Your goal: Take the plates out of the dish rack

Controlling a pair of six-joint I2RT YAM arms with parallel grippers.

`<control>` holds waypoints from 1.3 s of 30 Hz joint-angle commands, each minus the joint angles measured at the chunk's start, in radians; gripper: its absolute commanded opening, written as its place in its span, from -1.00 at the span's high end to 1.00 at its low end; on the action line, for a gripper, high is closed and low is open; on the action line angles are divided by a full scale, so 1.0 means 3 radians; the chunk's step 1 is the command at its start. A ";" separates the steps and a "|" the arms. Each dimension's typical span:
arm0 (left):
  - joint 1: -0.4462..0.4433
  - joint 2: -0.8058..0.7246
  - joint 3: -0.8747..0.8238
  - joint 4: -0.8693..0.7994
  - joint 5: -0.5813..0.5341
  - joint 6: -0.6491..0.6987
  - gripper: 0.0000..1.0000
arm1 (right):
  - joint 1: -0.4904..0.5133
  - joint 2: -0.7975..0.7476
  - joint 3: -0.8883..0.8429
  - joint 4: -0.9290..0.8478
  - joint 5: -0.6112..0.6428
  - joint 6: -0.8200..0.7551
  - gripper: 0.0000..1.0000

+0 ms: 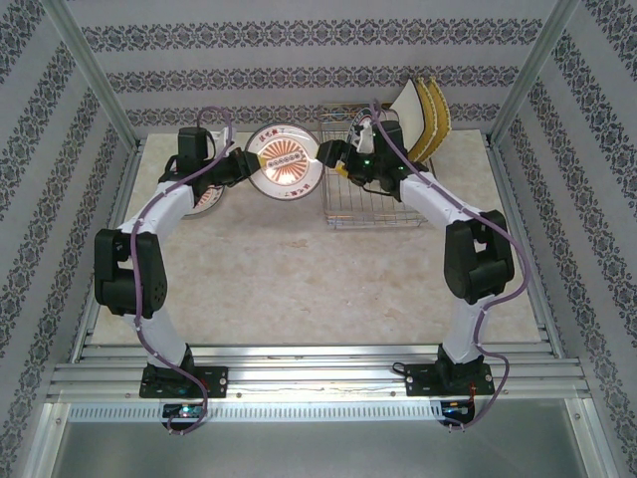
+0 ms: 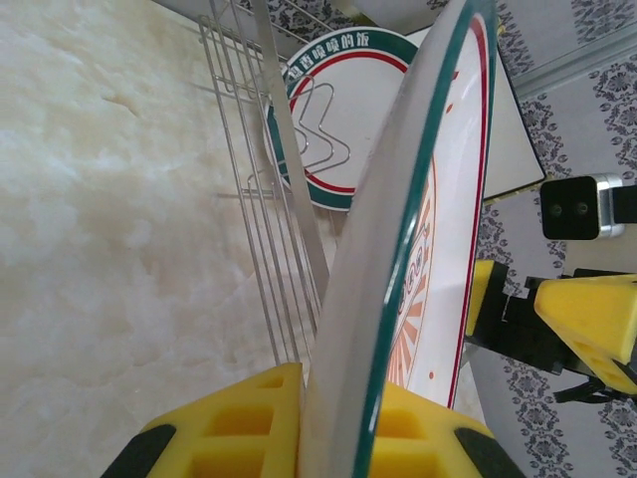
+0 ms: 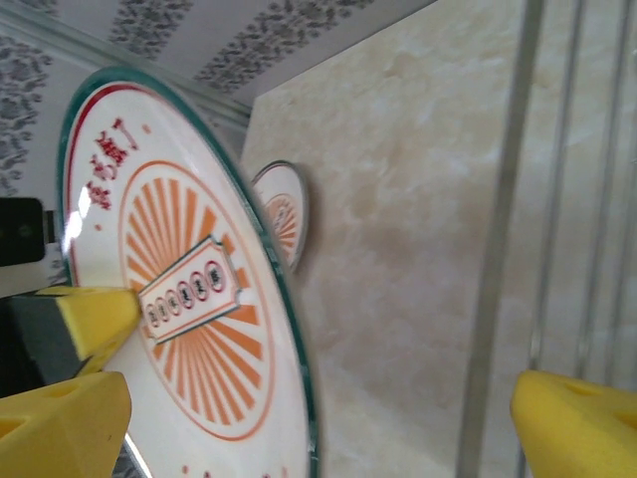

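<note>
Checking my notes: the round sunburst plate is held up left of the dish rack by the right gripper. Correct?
Not quite: the left gripper holds the round sunburst plate, left of the dish rack. The left wrist view shows its yellow jaws shut on the rim; the right gripper stands open.

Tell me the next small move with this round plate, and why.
Probably draw the right gripper straight back toward the dish rack: its jaws stand open on either side of the round plate, while the left gripper is clamped on the opposite rim and carries it.
</note>
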 commanded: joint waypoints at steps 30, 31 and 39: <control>0.0929 -0.0576 -0.0618 0.0574 -0.0545 -0.0340 1.00 | -0.0027 -0.0241 0.0827 -0.2109 0.2157 -0.1421 -0.96; 0.0969 -0.0580 -0.0653 0.0571 -0.0571 -0.0338 1.00 | -0.0023 -0.0226 0.0845 -0.2128 0.2175 -0.1429 -0.95; 0.1231 -0.0598 -0.0867 0.0643 -0.0713 -0.0362 1.00 | 0.0043 -0.0094 0.1017 -0.2286 0.2367 -0.1527 -0.96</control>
